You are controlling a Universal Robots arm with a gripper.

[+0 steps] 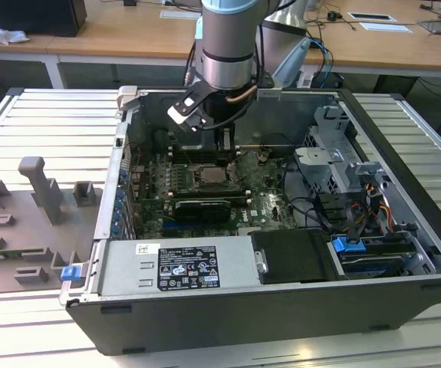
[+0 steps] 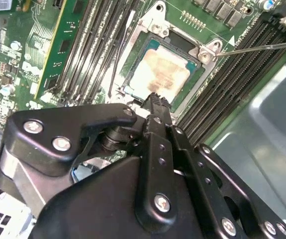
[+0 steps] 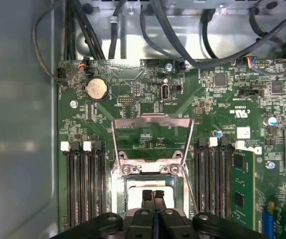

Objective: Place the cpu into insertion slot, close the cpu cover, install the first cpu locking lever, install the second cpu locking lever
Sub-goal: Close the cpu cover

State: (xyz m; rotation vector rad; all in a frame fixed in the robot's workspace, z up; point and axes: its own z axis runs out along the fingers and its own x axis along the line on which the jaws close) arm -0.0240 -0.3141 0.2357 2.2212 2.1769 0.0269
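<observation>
The cpu (image 2: 157, 72) lies flat, face up, in the insertion slot (image 2: 201, 54), the cpu cover (image 3: 151, 119) swung open, the gripper (image 3: 153, 195) fingers pressed together over its edge, 1 white printed label (image 1: 185, 268) at the slot's 6 o'clock in the exterior view.

Exterior view: bright, even room light, pale tabletop (image 1: 44, 115) washed out, computer case (image 1: 228, 322) interior shadowed under arm (image 1: 228, 46). Second wrist view: warm glare on cpu (image 2: 158, 74). First wrist view: dull sheen on case wall (image 3: 18, 124).

Raised cpu cover (image 3: 151, 118) (hinged up) walls one side of insertion slot (image 3: 131, 184).
</observation>
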